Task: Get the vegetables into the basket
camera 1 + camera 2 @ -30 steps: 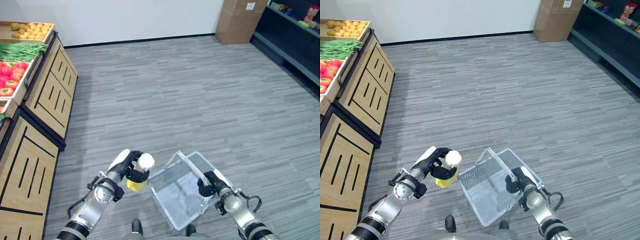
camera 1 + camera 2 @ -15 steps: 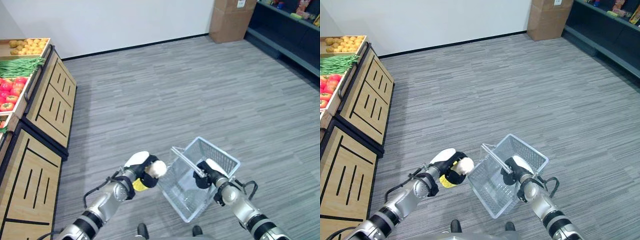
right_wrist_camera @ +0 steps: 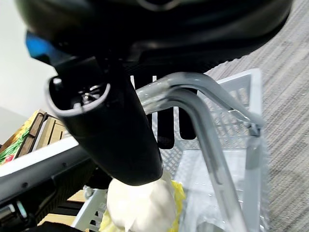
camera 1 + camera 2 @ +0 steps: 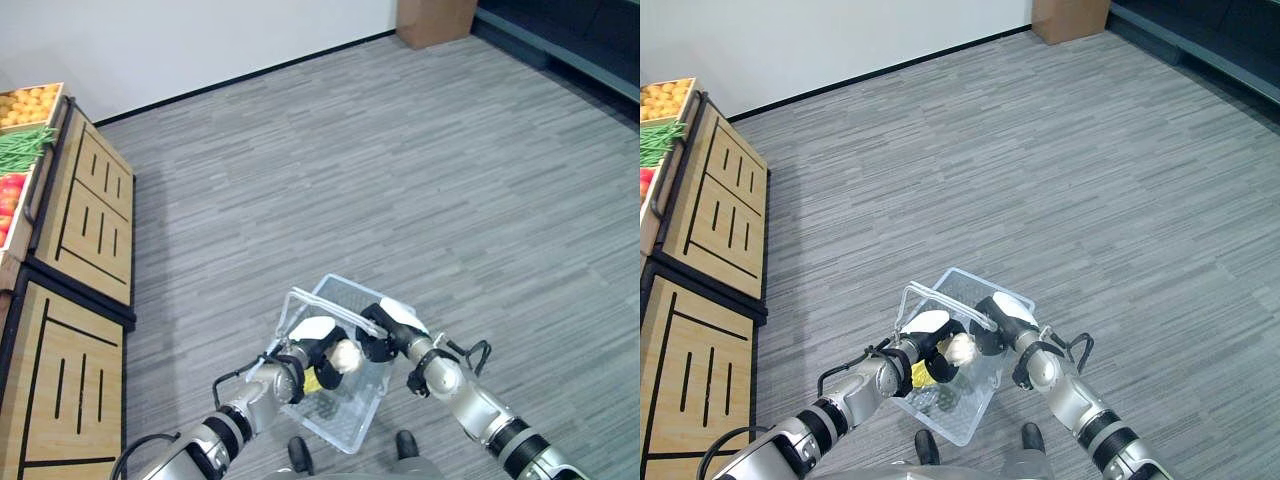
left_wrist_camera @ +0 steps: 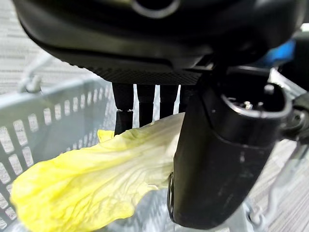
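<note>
Now the left hand (image 4: 318, 345) pinches a cabbage (image 5: 91, 181) over the basket (image 4: 345, 425), its leaves inside the rim. At three o'clock, the right hand (image 4: 385, 335) is curled round the handle (image 3: 212, 145). No print is legible.
</note>
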Controlling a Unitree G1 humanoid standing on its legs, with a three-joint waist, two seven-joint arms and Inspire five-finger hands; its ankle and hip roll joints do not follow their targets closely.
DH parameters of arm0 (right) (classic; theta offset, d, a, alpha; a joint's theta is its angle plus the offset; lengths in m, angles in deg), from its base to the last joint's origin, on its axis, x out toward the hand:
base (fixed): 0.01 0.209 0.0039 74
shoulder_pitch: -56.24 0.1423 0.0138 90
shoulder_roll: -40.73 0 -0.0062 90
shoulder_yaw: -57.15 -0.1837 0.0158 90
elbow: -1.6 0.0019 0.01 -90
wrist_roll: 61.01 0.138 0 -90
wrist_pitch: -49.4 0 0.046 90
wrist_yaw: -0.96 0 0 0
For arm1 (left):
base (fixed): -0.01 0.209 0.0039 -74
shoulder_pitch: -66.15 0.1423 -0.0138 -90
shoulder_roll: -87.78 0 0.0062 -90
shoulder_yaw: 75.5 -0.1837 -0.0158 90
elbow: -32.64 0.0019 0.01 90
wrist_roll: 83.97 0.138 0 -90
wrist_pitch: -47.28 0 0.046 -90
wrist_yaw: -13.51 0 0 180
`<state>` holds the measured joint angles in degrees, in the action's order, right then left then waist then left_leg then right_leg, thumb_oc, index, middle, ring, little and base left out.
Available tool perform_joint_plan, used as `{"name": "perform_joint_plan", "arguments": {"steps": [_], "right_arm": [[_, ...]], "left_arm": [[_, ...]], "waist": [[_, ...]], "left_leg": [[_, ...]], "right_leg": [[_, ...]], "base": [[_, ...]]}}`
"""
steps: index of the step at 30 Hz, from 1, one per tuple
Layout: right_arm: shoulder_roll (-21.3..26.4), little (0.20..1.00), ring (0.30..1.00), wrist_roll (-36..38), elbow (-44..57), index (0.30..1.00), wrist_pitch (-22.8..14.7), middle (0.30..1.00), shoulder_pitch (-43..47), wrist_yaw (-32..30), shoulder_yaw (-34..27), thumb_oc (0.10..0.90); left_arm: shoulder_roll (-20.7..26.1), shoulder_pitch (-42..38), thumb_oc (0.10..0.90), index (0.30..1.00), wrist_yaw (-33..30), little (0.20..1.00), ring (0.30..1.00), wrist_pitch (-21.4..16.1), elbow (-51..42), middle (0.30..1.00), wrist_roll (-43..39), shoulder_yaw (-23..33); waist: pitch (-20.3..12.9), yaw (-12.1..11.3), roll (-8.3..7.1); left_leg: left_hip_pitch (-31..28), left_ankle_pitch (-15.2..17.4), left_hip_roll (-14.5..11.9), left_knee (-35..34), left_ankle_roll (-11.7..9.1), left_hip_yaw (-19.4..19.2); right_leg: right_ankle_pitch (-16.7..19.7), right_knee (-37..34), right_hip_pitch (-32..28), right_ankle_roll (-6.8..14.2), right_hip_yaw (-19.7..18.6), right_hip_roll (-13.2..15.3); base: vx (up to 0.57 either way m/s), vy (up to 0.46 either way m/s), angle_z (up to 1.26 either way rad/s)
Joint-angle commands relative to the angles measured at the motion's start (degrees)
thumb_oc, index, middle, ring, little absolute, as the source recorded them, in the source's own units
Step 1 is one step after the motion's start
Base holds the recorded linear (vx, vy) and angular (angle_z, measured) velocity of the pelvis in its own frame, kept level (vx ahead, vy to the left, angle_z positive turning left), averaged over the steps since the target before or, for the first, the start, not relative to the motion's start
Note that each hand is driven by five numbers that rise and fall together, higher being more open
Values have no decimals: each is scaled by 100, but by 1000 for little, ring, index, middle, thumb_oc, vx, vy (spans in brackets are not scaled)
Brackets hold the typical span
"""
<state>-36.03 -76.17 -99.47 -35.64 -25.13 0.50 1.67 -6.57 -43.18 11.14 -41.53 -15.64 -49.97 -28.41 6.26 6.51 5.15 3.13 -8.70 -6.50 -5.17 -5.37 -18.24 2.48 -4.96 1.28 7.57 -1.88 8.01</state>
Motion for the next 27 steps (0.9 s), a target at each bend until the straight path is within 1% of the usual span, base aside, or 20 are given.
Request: {"name": "perform_joint_plan", "arguments": {"steps": [1, 2, 3, 7, 9, 12, 13, 16, 18, 21, 23, 25, 26, 27], "right_arm": [[-301, 300, 300, 449, 1183, 300, -887, 300, 1130, -304, -412, 400], [-267, 300, 300, 456, 1297, 300, -903, 300, 1140, -317, -431, 400], [-225, 300, 300, 455, 1442, 300, -924, 300, 1156, -341, -475, 400], [-166, 300, 300, 399, 1509, 300, -896, 300, 1135, -364, -539, 400], [-140, 300, 300, 348, 1502, 300, -864, 300, 1087, -366, -602, 400], [-130, 300, 300, 225, 1367, 300, -750, 300, 953, -351, -733, 400], [-129, 300, 300, 152, 1236, 300, -695, 300, 875, -313, -808, 400], [-165, 300, 300, -45, 944, 300, -608, 300, 774, -272, -866, 400], [-182, 300, 300, -191, 527, 300, -540, 300, 671, -257, -916, 400], [-120, 300, 300, -460, -26, 300, -467, 300, 598, -264, -1040, 400], [-52, 300, 300, -478, -420, 300, -452, 300, 481, -262, -1177, 400], [14, 300, 300, -445, -706, 300, -480, 300, 410, -250, -1290, 400], [10, 300, 300, -445, -709, 300, -482, 300, 411, -251, -1288, 400], [142, 300, 300, -460, -995, 300, -509, 300, 322, -334, -1439, 400]], "left_arm": [[-129, -940, 400, 300, -314, 300, 300, -156, 409, 300, 242, -153], [-145, -949, 400, 300, -334, 300, 300, -147, 478, 300, 283, -164], [-138, -921, 900, 1000, -292, 1000, 1000, -168, 488, 1000, 285, -167], [-47, -874, 900, 1000, -257, 1000, 1000, -174, 327, 1000, 238, -120], [120, -856, 900, 1000, -164, 1000, 1000, -245, -125, 1000, 144, -83], [474, -795, 900, 1000, 65, 1000, 1000, -350, -1050, 1000, -139, 40], [612, -761, 900, 1000, 156, 1000, 1000, -413, -1434, 1000, -277, 135], [854, -720, 900, 1000, 305, 1000, 1000, -462, -1989, 1000, -485, 246], [1097, -689, 900, 1000, 410, 1000, 1000, -503, -2425, 1000, -697, 357], [1544, -606, 900, 1000, 739, 1000, 1000, -624, -3076, 1000, -1082, 529], [1916, -444, 900, 1000, 890, 1000, 1000, -730, -3470, 1000, -1436, 696], [2310, -318, 900, 1000, 1131, 1000, 1000, -766, -3845, 1000, -1740, 799], [2319, -311, 900, 1000, 1137, 1000, 1000, -760, -3857, 1000, -1744, 804], [2606, -192, 900, 1000, 1240, 1000, 1000, -805, -4025, 1000, -2017, 912]], "waist": [[166, -62, -169], [164, -62, -182], [158, -61, -212], [134, -101, -237], [124, -144, -234], [113, -205, -218], [98, -238, -192], [65, -268, -178], [21, -291, -188], [-49, -322, -195], [-106, -376, -190], [-163, -393, -218], [-163, -389, -222], [-214, -445, -239]], "left_leg": [[-425, 306, -195, 17, -240, -186], [-429, 307, -209, 17, -243, -200], [-446, 314, -226, 17, -243, -227], [-495, 327, -241, 17, -245, -247], [-518, 336, -240, 17, -242, -224], [-551, 355, -222, 17, -234, -162], [-569, 367, -211, 17, -228, -144], [-599, 384, -197, 17, -219, -100], [-638, 410, -184, 17, -207, -46], [-697, 449, -167, 17, -194, -5], [-737, 470, -158, 17, -189, 29], [-785, 493, -147, 17, -189, 74], [-787, 493, -146, 17, -189, 75], [-819, 504, -132, 17, -183, 119]], "right_leg": [[373, 29, 56, 411, 114, 204], [376, 30, 66, 408, 99, 190], [384, 30, 66, 409, 75, 178], [370, 29, 29, 404, 77, 167], [358, 29, -13, 400, 95, 169], [334, 25, -82, 406, 157, 186], [326, 26, -113, 413, 186, 199], [310, 28, -172, 417, 239, 213], [300, 28, -243, 422, 274, 236], [290, 29, -320, 433, 315, 254], [278, 34, -374, 429, 343, 262], [265, 37, -432, 429, 376, 271], [264, 36, -434, 429, 377, 271], [248, 46, -497, 426, 410, 275]], "base": [[-12, -33, -7], [-12, -29, -12], [-3, -30, -13], [9, -15, -8], [0, 0, 0], [0, 0, 0], [8, 12, 5], [9, 20, 10], [14, 18, 10], [8, 14, 7], [19, 17, 5], [23, 12, 9], [20, 12, 11], [20, 8, 9]]}}
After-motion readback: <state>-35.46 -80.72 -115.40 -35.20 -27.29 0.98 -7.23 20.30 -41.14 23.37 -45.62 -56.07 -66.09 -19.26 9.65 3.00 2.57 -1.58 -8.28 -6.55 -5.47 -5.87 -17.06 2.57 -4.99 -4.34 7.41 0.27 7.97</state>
